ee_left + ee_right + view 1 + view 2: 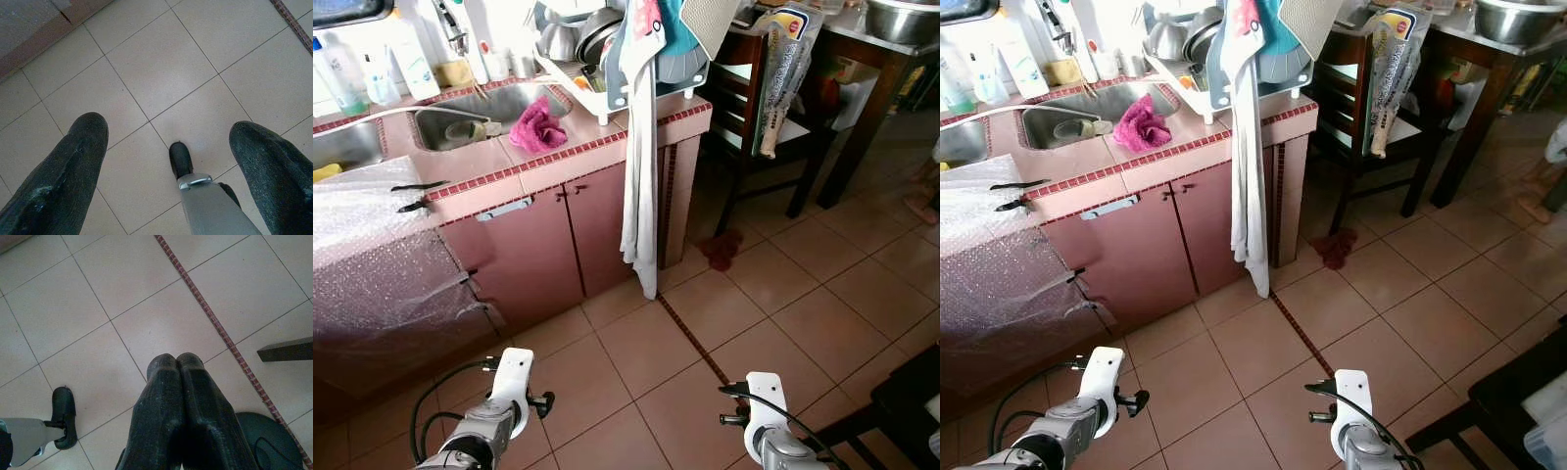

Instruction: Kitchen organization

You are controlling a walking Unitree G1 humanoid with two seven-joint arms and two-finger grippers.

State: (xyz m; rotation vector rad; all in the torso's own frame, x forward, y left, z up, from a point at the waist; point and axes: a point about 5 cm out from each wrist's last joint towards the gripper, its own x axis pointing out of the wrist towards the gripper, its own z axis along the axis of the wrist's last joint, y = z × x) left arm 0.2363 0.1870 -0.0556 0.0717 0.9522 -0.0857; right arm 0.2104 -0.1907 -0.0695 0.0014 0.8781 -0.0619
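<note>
A pink tiled counter (pixel 558 162) holds a steel sink (pixel 475 116) with a pink cloth (pixel 537 126) on its rim. At the counter's right end, a white dish rack (pixel 607 83) holds pots and bowls, and a long white towel (pixel 641 196) hangs from it towards the floor. Several bottles (pixel 372 69) stand behind the sink. Both arms hang low over the tiled floor, left arm (pixel 499 411) and right arm (pixel 766 421). My left gripper (pixel 166 127) is open and holds nothing. My right gripper (pixel 176 360) is shut and holds nothing.
Bubble wrap (pixel 372 245) covers the counter's left part. A dark wooden chair (pixel 754 127) and a table (pixel 871 59) with a metal bowl (pixel 901 18) stand on the right. A dark red patch (pixel 720 250) lies on the floor. Dark furniture (pixel 901 401) stands at lower right.
</note>
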